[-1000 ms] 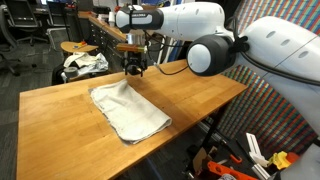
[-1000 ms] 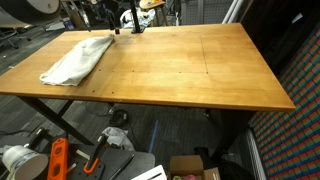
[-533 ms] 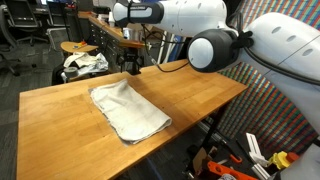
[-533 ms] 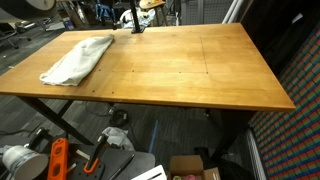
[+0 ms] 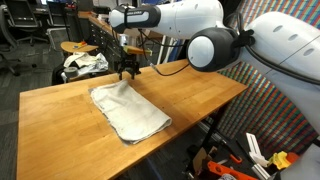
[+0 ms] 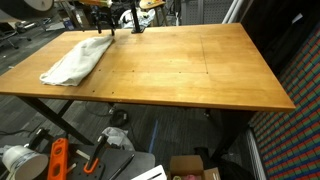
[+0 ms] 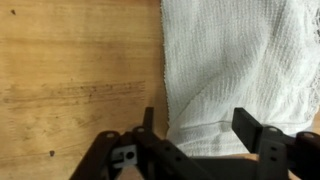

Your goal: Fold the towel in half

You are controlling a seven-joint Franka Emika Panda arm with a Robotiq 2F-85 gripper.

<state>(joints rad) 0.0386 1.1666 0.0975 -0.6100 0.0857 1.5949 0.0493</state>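
A white towel (image 5: 128, 110) lies flat and a little rumpled on the wooden table (image 5: 200, 95). It is near one end of the table in one exterior view and near the middle in the other. My gripper (image 5: 125, 70) hangs just above the towel's far corner, also seen at the back in an exterior view (image 6: 106, 28). In the wrist view the gripper (image 7: 197, 120) is open. Its two dark fingers stand astride the towel's (image 7: 235, 60) edge strip, with bare wood (image 7: 80, 70) to the left. Nothing is held.
A stool with crumpled cloth (image 5: 82, 62) stands behind the table. Chairs and clutter fill the back. Beside the table lie an orange tool (image 6: 57, 160) and a cardboard box (image 6: 195, 168). The table's edge is close to the towel.
My gripper has moved sideways from beside the towel's far end to over its far corner. The towel has not moved.
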